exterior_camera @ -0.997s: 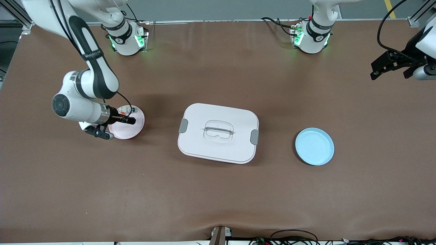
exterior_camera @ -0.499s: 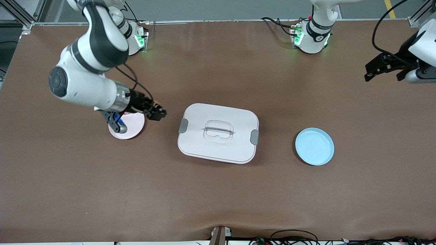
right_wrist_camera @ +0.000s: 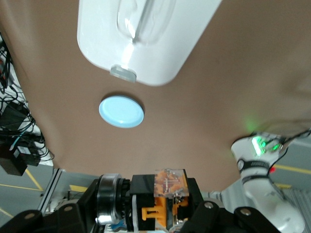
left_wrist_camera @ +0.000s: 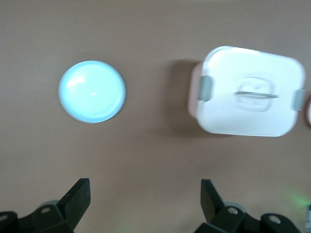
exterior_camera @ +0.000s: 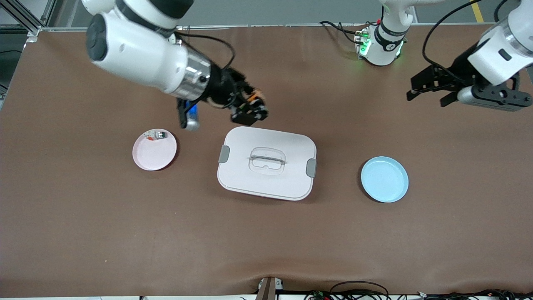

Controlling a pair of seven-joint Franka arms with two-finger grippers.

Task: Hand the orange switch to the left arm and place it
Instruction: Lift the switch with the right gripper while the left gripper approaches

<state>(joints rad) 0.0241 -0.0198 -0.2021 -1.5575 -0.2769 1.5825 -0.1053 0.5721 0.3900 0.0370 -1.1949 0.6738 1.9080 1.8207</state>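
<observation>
orange switch (exterior_camera: 252, 101) now clamped in my right gripper (exterior_camera: 249, 111), lifted off the pink plate (exterior_camera: 154, 149) toward upper centre, by the box (exterior_camera: 267, 162); left gripper (exterior_camera: 429, 85) wide open.

A brown counter (exterior_camera: 266, 246) carries three things set in a row. The box (exterior_camera: 266, 163), white with grey side latches and a clear recessed handle, sits in the middle. A pink plate (exterior_camera: 154, 150) lies toward the right arm's end, well apart from the box. A blue plate (exterior_camera: 384, 179) lies toward the left arm's end, a little nearer the front camera. Both arm bases (exterior_camera: 379, 43) apparently stand on the counter's farthest edge.
</observation>
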